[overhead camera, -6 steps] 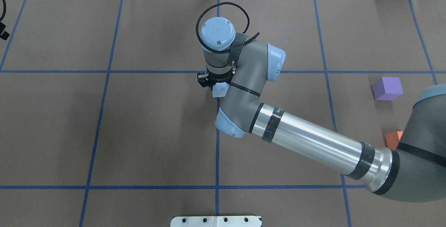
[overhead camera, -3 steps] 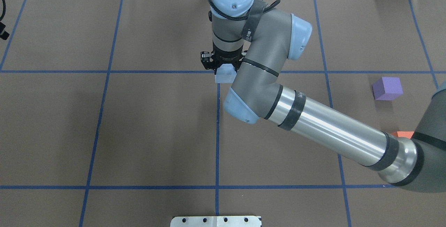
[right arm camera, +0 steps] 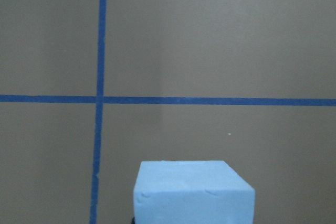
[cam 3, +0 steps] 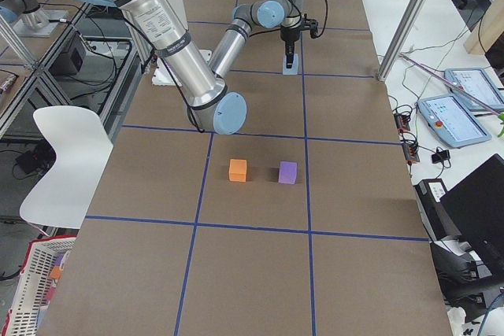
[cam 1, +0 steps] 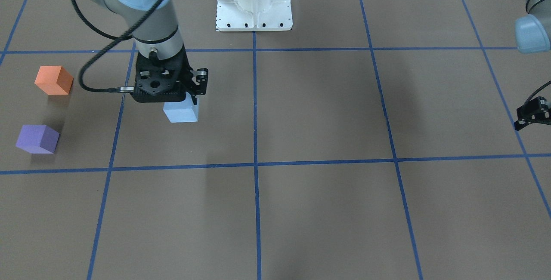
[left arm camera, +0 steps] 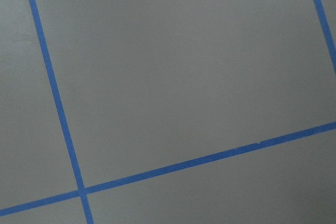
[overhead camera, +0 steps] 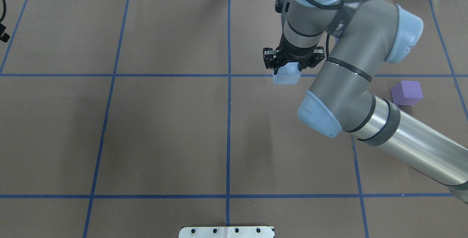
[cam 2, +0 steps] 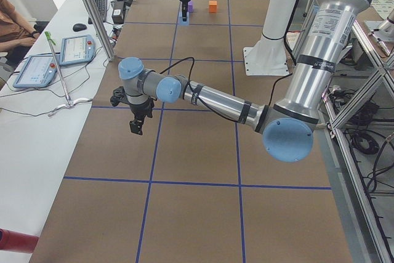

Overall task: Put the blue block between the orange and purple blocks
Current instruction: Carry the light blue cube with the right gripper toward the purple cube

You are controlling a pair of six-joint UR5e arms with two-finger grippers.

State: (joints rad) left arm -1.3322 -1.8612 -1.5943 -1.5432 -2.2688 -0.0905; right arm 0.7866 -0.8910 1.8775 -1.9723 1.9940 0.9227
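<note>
My right gripper [overhead camera: 289, 67] is shut on the light blue block [overhead camera: 286, 76] and holds it high above the table, right of the centre line. The block also shows in the front view [cam 1: 181, 111] and at the bottom of the right wrist view [right arm camera: 194, 193]. The purple block [overhead camera: 406, 92] sits on the table to the right. The orange block [cam 1: 54, 80] lies near the purple block [cam 1: 38, 139] with a gap between them; my right arm hides it in the overhead view. My left gripper [cam 1: 531, 114] hangs at the far side of the table, empty; I cannot tell how its jaws stand.
The brown table [overhead camera: 164, 132] is marked with blue tape lines. The robot's white base [cam 1: 254, 4] stands at the table's near edge. My right forearm [overhead camera: 413, 146] stretches over the area beside the purple block. The left wrist view shows only table [left arm camera: 184, 77].
My right arm has carried the blue block from the table's centre line to the right, toward the purple block. Its forearm now covers the orange block in the overhead view.
</note>
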